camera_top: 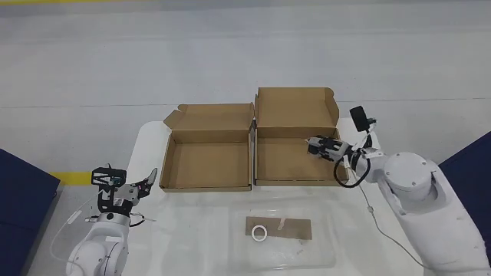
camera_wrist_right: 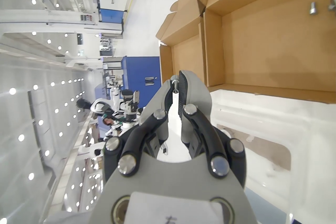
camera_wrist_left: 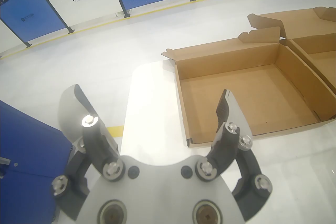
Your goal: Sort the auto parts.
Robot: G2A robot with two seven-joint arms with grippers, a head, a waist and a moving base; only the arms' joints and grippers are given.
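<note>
The small bolt [camera_wrist_right: 174, 83] sat pinched at the very tips of the right end effector [camera_wrist_right: 176, 89], over the right box [camera_top: 284, 161] at the bench's [camera_top: 192, 222] 2 o'clock, where two like bolts [camera_wrist_right: 312, 8] lay; the left end effector [camera_wrist_left: 151, 92] stood spread and empty at 8 o'clock, beside the left box [camera_wrist_left: 249, 93]. Held so shallowly, the bolt could twist free and bounce into the wrong box.

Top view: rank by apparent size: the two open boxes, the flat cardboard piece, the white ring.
1. Left box and right box: much alike, so no ranking between them.
2. Flat cardboard piece.
3. White ring, lying on that piece.
</note>
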